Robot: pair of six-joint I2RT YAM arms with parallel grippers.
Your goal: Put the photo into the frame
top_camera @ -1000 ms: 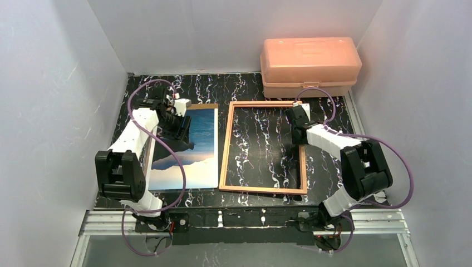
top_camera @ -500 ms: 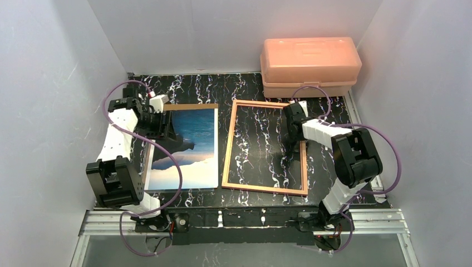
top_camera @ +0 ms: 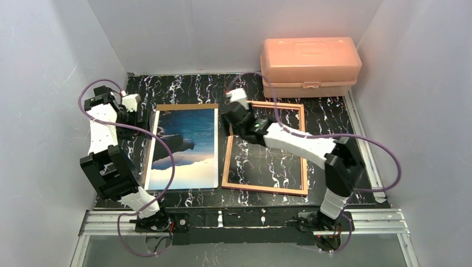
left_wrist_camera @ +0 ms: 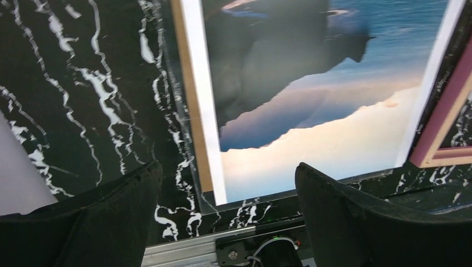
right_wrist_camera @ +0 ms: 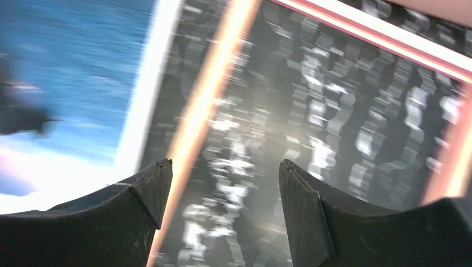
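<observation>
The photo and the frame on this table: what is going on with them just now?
The photo is not in the frame yet. It lies face up on a brown backing board, and the frame lies flat to its right, with only the tabletop showing through it. The left hand hangs open near the photo's left edge; the right hand hangs open over the frame's left side. Neither holds anything.

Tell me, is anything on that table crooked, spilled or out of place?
Nothing spilled or broken. The frame lies slightly crooked, its near edge slanting compared with the photo beside it. The photo sits off-centre on a brown board, which peeks out along its far and left sides.
</observation>
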